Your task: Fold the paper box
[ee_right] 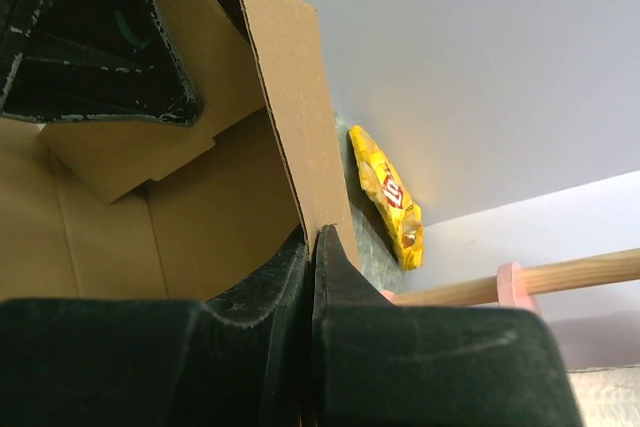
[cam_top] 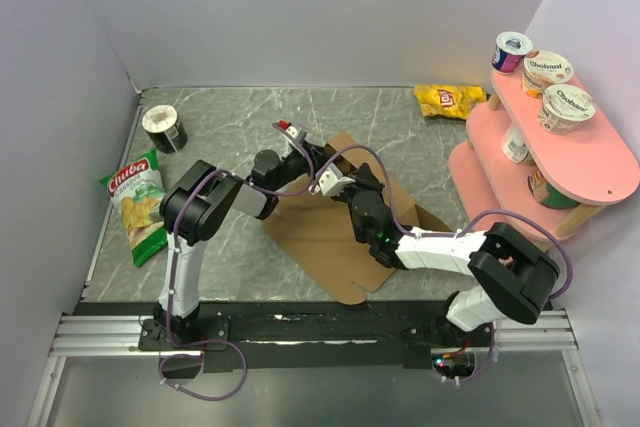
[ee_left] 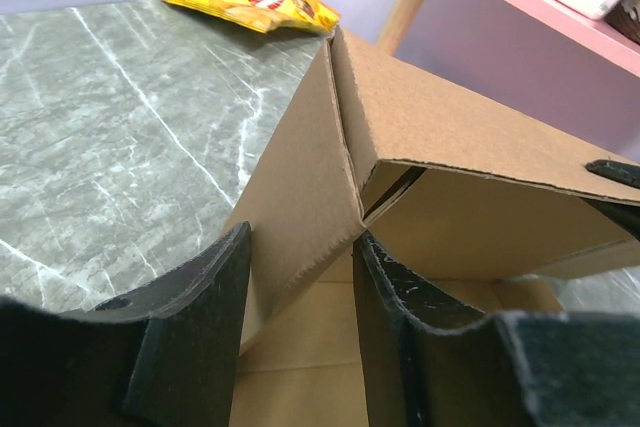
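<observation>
The paper box (cam_top: 320, 239) is a brown die-cut cardboard sheet lying in the middle of the table, with flaps lifted at its far side. My left gripper (cam_top: 308, 169) is over the sheet's far part. In the left wrist view it (ee_left: 300, 282) is closed on a raised flap (ee_left: 300, 187), held between its fingers. My right gripper (cam_top: 352, 189) is just to the right of it. In the right wrist view it (ee_right: 312, 247) is shut on the edge of an upright cardboard wall (ee_right: 290, 97).
A yellow chip bag (cam_top: 450, 99) lies at the back right. A pink three-level shelf (cam_top: 590, 162) with yogurt cups stands on the right. A green chip bag (cam_top: 140, 205) and a black-and-white can (cam_top: 163, 128) lie on the left.
</observation>
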Action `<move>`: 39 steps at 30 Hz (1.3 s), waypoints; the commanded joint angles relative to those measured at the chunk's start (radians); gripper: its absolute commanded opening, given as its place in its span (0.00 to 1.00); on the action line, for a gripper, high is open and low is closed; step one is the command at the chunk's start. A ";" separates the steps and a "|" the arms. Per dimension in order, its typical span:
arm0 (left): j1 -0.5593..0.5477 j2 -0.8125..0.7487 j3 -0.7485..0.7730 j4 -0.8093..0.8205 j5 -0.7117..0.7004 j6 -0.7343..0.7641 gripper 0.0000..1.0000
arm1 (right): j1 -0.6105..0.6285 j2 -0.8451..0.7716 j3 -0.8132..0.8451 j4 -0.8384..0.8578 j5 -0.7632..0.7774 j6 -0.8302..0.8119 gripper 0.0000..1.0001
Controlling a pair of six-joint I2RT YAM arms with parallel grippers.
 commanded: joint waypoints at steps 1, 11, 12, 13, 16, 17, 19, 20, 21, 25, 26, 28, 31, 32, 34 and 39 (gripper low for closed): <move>-0.033 -0.007 -0.019 0.175 -0.143 0.008 0.24 | 0.031 0.055 -0.026 -0.189 -0.168 0.186 0.00; -0.082 -0.104 -0.151 0.215 -0.366 0.088 0.02 | 0.059 0.031 -0.021 -0.223 -0.157 0.278 0.04; -0.084 -0.110 -0.154 0.209 -0.364 0.100 0.01 | 0.062 0.029 -0.021 -0.223 -0.154 0.283 0.07; -0.085 -0.118 -0.159 0.201 -0.358 0.108 0.01 | 0.065 0.026 -0.023 -0.223 -0.143 0.289 0.11; -0.090 -0.167 -0.186 0.163 -0.362 0.140 0.01 | 0.080 -0.003 -0.032 -0.222 -0.137 0.310 0.26; -0.090 -0.181 -0.206 0.151 -0.373 0.146 0.01 | 0.088 -0.030 -0.035 -0.229 -0.137 0.317 0.35; -0.090 -0.225 -0.249 0.118 -0.393 0.176 0.01 | 0.105 -0.088 -0.035 -0.255 -0.140 0.343 0.43; -0.090 -0.239 -0.263 0.109 -0.408 0.188 0.01 | 0.114 -0.109 -0.037 -0.278 -0.143 0.350 0.49; -0.090 -0.253 -0.277 0.085 -0.415 0.211 0.01 | 0.134 -0.130 -0.037 -0.290 -0.146 0.358 0.51; -0.090 -0.329 -0.317 0.007 -0.419 0.248 0.01 | 0.148 -0.237 -0.032 -0.373 -0.186 0.430 0.62; -0.090 -0.340 -0.320 -0.012 -0.418 0.251 0.01 | 0.149 -0.251 -0.031 -0.389 -0.204 0.439 0.63; -0.090 -0.374 -0.330 -0.065 -0.421 0.254 0.01 | 0.155 -0.296 -0.029 -0.427 -0.209 0.459 0.67; -0.090 -0.430 -0.324 -0.171 -0.447 0.251 0.01 | 0.174 -0.374 -0.014 -0.507 -0.229 0.496 0.76; -0.090 -0.446 -0.327 -0.235 -0.459 0.248 0.01 | 0.182 -0.400 -0.011 -0.527 -0.236 0.510 0.81; -0.090 -0.493 -0.334 -0.290 -0.486 0.240 0.01 | 0.186 -0.482 -0.001 -0.582 -0.269 0.576 0.84; -0.090 -0.549 -0.341 -0.458 -0.523 0.245 0.01 | 0.186 -0.621 0.028 -0.623 -0.361 0.721 0.84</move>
